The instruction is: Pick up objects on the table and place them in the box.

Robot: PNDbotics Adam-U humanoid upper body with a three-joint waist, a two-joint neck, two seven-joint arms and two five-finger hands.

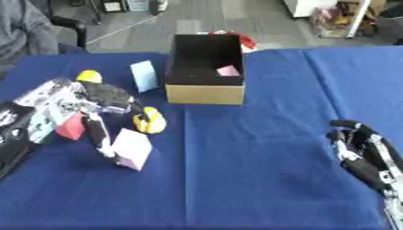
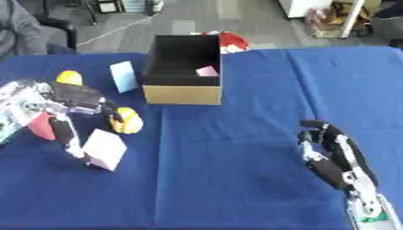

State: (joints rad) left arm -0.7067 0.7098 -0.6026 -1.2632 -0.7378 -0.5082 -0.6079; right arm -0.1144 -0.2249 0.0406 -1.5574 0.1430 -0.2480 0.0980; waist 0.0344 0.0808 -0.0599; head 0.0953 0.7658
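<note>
An open cardboard box (image 1: 203,93) stands at the table's far middle with a small pink piece (image 1: 228,70) inside. My left hand (image 1: 102,96) is at the left, open and spread. One long finger (image 1: 97,133) reaches down to the left edge of a pale pink block (image 1: 134,147). Another finger points at a yellow object with white stripes. A red block (image 1: 71,127) lies under the hand. A yellow piece (image 1: 89,76) and a light blue card (image 1: 144,75) stand further back. My right hand (image 2: 329,157) rests at the lower right, fingers relaxed, holding nothing.
A blue cloth (image 1: 260,170) covers the table. A red and white thing (image 1: 244,39) lies just behind the box. A seated person's sleeve shows at the far left edge, beyond the table.
</note>
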